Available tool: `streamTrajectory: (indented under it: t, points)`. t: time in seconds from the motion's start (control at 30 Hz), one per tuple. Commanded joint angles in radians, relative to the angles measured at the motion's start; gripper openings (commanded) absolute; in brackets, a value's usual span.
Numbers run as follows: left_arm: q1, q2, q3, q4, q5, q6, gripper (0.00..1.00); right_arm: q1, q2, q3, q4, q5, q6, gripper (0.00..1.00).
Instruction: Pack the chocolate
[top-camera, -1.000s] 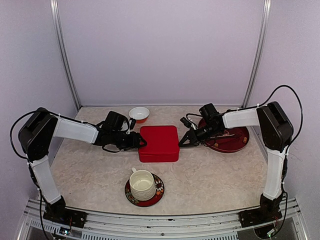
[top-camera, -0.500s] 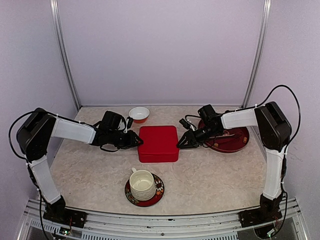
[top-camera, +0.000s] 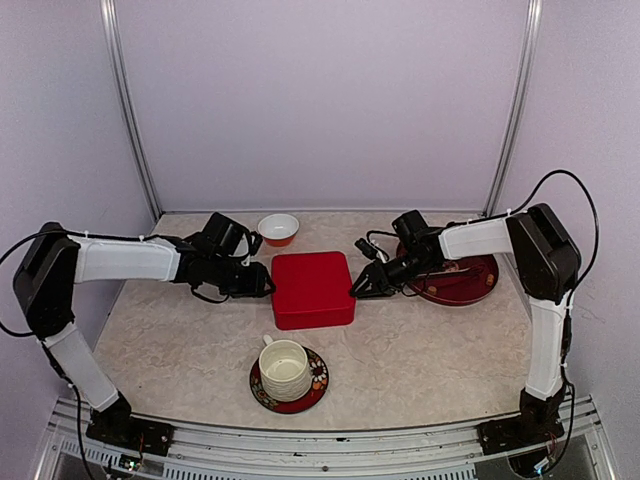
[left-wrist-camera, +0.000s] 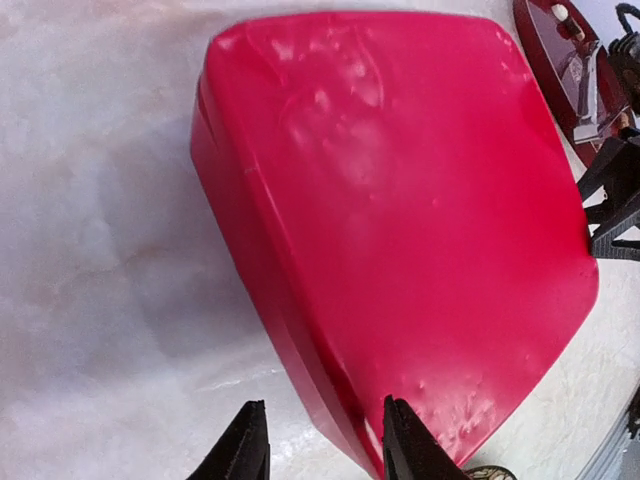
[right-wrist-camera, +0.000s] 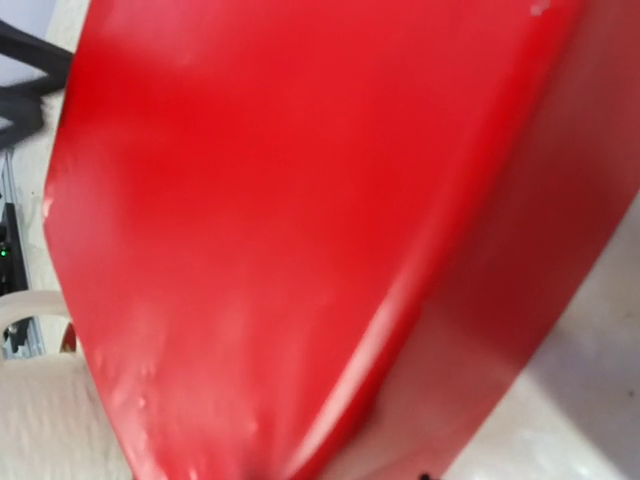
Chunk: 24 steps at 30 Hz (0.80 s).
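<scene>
Red box (top-camera: 313, 289) btwn left tool (top-camera: 268, 288) & right tool (top-camera: 353, 290), both w/ fingers apart; choc bits (top-camera: 487, 279) on plate (top-camera: 460, 298) beyond right tool.

A: Left arm (top-camera: 130, 260), on the left of the red box (top-camera: 313, 290). Colours?
B: White shells on the links and black joint housings. A thin black cable (top-camera: 22, 242) comes off the big joint, and the base (top-camera: 125, 430) is black.
A: Right arm (top-camera: 480, 238), on the other side of the box?
B: Same build. A long black cable (top-camera: 570, 172) arcs over it.
A: Grippers?
B: Left gripper (top-camera: 268, 288) and right gripper (top-camera: 354, 290) are all black, with flat tapered fingers (left-wrist-camera: 243, 450).
</scene>
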Motion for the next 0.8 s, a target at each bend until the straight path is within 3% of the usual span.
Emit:
streamTrajectory:
  t: [0.0,0.27,0.43,0.77]
  points:
    - [-0.008,-0.110,0.134,-0.159,-0.144,0.086,0.41,0.022,0.039,-0.021,-0.036,0.053,-0.008,0.40]
    - [-0.056,-0.098,0.291,-0.327,-0.180,0.187,0.35,0.022,0.038,-0.011,-0.037,0.049,-0.010,0.40]
    - [-0.052,-0.051,0.315,-0.275,-0.173,0.194,0.35,0.022,0.028,-0.014,-0.026,0.049,-0.003,0.40]
    - [0.017,0.255,0.476,-0.230,-0.172,0.228,0.26,0.022,0.032,-0.012,-0.014,0.045,0.012,0.39]
